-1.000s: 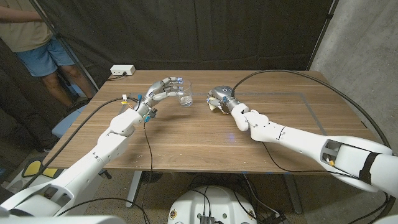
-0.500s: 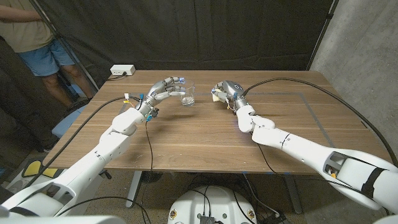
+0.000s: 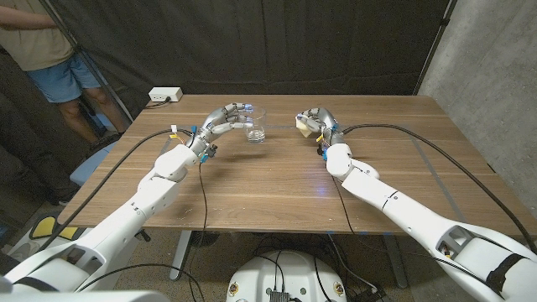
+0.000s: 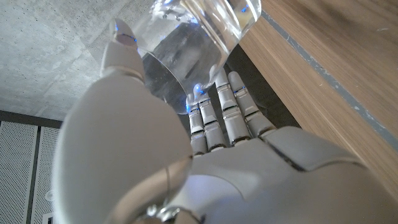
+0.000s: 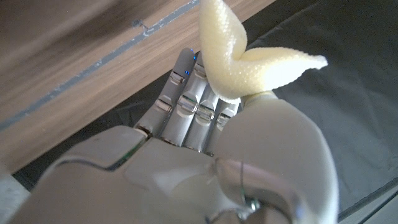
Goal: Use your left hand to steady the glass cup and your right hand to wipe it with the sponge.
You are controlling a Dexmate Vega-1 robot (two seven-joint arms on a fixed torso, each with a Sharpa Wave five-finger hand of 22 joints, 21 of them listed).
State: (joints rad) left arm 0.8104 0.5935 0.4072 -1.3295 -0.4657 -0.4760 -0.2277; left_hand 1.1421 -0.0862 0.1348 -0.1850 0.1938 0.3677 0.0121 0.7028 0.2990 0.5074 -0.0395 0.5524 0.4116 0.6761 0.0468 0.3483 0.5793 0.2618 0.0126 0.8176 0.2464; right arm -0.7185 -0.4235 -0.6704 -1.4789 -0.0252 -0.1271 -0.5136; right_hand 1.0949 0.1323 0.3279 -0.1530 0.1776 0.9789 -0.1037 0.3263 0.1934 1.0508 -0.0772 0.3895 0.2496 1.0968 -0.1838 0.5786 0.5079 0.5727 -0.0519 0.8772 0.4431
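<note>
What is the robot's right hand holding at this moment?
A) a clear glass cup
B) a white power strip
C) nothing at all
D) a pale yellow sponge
D: the right hand pinches the pale yellow sponge, bent between its fingers, while the left hand grips the glass cup.

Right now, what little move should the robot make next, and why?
Probably bring the right robot hand, which pinches the sponge, across to the glass cup. The left robot hand grips the cup, but a gap of bare table separates sponge and glass.
</note>
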